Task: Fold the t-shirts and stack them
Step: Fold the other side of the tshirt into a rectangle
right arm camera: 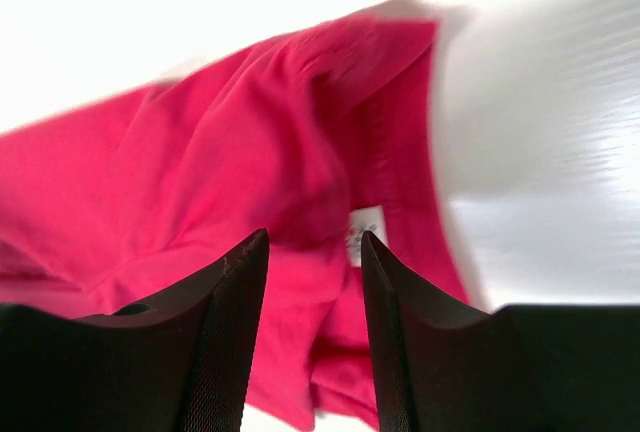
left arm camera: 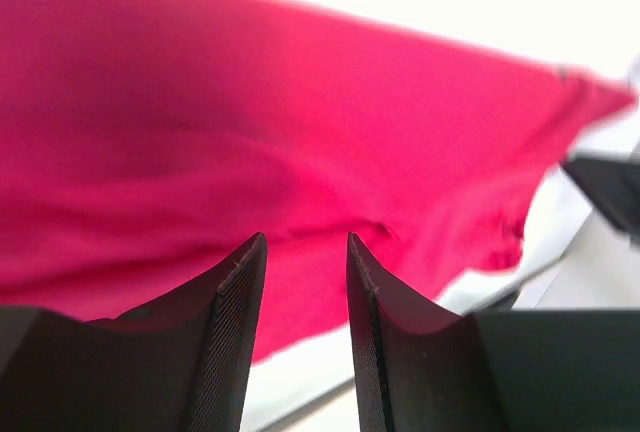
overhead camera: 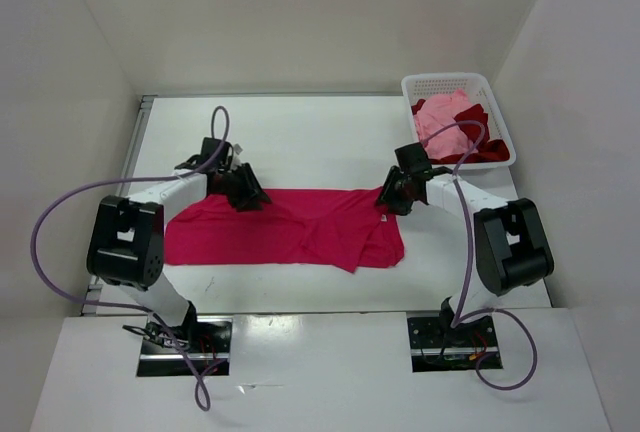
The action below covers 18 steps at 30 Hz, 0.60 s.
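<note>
The bright crimson-pink t-shirt (overhead camera: 290,227) lies spread across the table, loosely folded. My left gripper (overhead camera: 250,195) hovers over the middle of its far edge, jaws open and empty; the shirt (left arm camera: 250,142) fills that wrist view. My right gripper (overhead camera: 390,197) hovers over the shirt's far right corner, jaws open and empty, above the white neck label (right arm camera: 366,229) on the shirt (right arm camera: 200,202). The pale pink t-shirt (overhead camera: 440,117) and the dark red t-shirt (overhead camera: 485,149) lie crumpled in the basket.
The white plastic lattice basket (overhead camera: 440,83) stands at the table's back right corner. White walls close in the table on the left, back and right. Bare white table (overhead camera: 300,142) lies behind the shirt.
</note>
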Motion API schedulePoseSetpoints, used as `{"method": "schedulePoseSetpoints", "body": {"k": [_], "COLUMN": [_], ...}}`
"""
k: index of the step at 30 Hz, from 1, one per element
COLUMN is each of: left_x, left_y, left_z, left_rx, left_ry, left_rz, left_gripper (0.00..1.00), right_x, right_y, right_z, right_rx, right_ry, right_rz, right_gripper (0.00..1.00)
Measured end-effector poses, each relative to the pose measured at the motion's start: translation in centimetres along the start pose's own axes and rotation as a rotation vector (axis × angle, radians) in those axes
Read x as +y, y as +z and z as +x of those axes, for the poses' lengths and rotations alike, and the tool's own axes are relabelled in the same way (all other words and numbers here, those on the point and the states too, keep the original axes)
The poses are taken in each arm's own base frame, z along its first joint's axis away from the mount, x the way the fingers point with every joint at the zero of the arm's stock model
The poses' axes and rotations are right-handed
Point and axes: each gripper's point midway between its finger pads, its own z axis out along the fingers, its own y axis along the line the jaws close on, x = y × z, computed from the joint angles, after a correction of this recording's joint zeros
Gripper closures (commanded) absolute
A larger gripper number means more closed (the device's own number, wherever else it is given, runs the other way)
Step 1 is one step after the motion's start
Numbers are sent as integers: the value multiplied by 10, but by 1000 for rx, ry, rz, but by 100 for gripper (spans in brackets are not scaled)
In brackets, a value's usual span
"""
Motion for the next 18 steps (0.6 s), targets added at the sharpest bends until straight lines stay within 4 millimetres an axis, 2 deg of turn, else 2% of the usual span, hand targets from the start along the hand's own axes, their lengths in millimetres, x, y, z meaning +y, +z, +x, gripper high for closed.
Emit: {"method": "schedulePoseSetpoints", "body": {"k": [3,8,9,11,13,14,18], "left_x": [30,65,69,77,83,87,96], "left_y": [-1,-1,-1,-1,-1,-1,-5], "left_z": [-26,-45,-47,-51,-54,-56,-61], "left_rx": [-37,-57,-57,-58,-59,-61,-71], "left_ry": [-74,-157,-170,-196,-216,-223,-257], "left_rz": [-29,-52,-50,-45,-39,-37,-13], "left_gripper": [55,55,55,55,55,55,55], "right_x": [-8,-11,-10,-11,-5,-2,1], "right_y": [1,6,9,19,23,23,23], "right_z": [-10,-19,-18,-18,-23,-24,-26], "right_rx": [-32,-52,-42,-27,-37,-37,-41], "right_ry": [20,28,25,13,8,9,16], "right_rz": [25,29,28,32,13,2,-7], "right_gripper": [53,57,63,68,78,87,96]}}
